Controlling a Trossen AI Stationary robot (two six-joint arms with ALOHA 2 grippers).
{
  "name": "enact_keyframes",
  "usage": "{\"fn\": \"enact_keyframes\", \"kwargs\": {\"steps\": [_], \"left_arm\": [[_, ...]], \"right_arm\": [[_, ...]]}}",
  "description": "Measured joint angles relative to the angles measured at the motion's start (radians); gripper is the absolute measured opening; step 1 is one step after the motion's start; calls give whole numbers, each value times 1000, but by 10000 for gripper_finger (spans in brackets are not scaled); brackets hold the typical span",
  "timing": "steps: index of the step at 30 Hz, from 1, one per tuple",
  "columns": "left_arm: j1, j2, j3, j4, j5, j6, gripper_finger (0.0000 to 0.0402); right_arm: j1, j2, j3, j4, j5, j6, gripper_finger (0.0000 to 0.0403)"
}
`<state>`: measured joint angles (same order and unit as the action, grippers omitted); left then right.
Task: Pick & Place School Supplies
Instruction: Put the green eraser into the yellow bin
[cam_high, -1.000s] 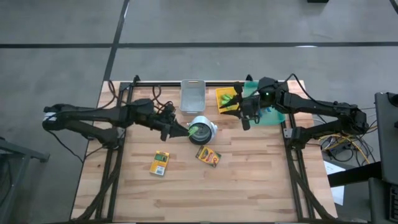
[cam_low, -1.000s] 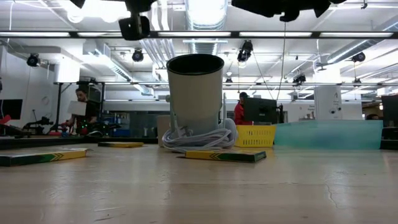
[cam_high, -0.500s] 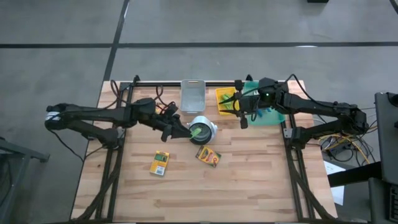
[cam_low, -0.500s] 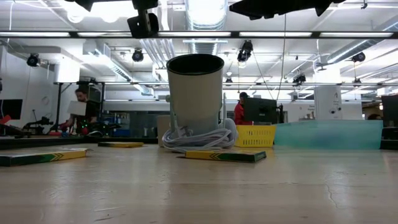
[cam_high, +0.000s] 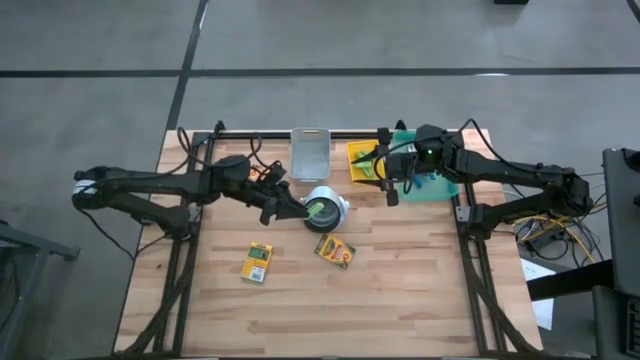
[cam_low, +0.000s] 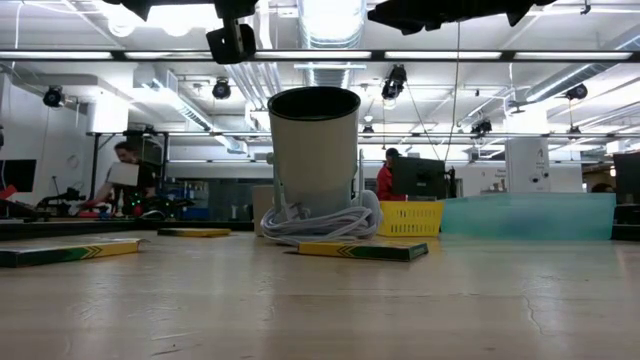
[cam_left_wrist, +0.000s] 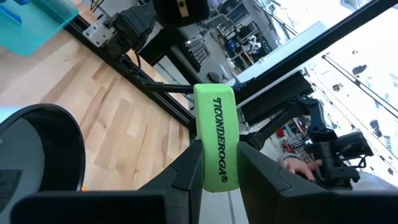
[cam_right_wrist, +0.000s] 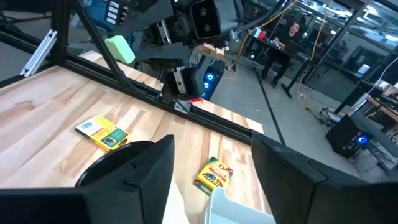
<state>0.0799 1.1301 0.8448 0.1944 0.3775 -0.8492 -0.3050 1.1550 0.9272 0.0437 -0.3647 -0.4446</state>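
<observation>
Between the left gripper's (cam_left_wrist: 214, 163) fingers sits 1 light-green stick (cam_left_wrist: 216, 137), clamped upright with its printed face showing in the left wrist view. Just beside and below that gripper (cam_high: 290, 207) stands the round cup (cam_high: 325, 208), with green visible at its mouth from above. Behind the cup, toward the table's back edge, lies the clear bin (cam_high: 310, 153). Near the cup, on the side away from the bin, lies 1 crayon box (cam_high: 335, 250); a 2nd crayon box (cam_high: 257, 262) lies farther off, well apart from both grippers.

Over the yellow basket's (cam_high: 360, 158) edge hangs the right gripper (cam_high: 386, 180), fingers (cam_right_wrist: 140, 171) spread apart and holding nothing. Directly beside it, under the right arm, sits the teal tray (cam_high: 437, 186). Ahead of the right fingers the 2nd crayon box and a 3rd one show on the wood table (cam_high: 400, 280).
</observation>
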Motion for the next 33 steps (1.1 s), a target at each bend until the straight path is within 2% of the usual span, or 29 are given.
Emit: {"fn": "enact_keyframes", "kwargs": {"steps": [5, 15, 24, 33], "left_arm": [[2, 0, 0, 0, 0, 0, 86], [7, 0, 0, 0, 0, 3, 86], [8, 5, 0, -2, 0, 17, 86], [23, 92, 0, 23, 4, 35, 86]], "right_arm": [[16, 0, 0, 1, -2, -6, 224], [134, 91, 0, 131, -10, -228, 226], [143, 153, 0, 241, -1, -231, 226], [158, 159, 0, 248, -3, -235, 226]]}}
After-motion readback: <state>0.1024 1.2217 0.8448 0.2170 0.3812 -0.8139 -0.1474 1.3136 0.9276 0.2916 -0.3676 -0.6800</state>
